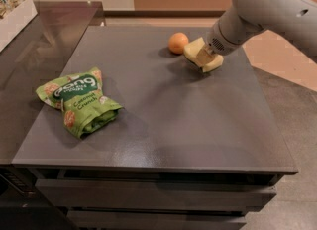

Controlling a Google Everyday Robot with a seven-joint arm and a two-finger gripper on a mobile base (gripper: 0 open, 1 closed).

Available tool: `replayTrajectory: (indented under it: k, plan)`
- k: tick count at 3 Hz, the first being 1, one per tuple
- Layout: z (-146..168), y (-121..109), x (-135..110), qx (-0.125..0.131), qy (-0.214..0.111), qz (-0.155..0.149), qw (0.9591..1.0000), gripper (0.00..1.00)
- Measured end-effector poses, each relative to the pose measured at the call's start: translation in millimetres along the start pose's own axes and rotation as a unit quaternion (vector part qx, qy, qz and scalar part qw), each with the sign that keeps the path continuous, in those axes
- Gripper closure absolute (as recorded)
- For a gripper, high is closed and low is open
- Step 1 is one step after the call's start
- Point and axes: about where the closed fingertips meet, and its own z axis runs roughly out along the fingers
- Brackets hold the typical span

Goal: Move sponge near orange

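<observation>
Green snack bag (79, 100): well left of the orange (178, 42), toward the front, out of the way. Sponge (194, 49) just right of the orange, nearly touching, tilted, with the gripper (205, 58) opening over it. Risk: a leftward nudge on release could bump the orange and set it rolling.

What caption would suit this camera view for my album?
Robot gripper opens over a yellow sponge beside an orange on a grey table; snack bag at left.
</observation>
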Motion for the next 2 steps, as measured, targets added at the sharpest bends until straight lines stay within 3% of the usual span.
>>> replayTrajectory:
  k: [2]
  plan:
    - [2.4, 2.4, -0.7, -0.002, 0.001, -0.002, 1.0000, 0.12]
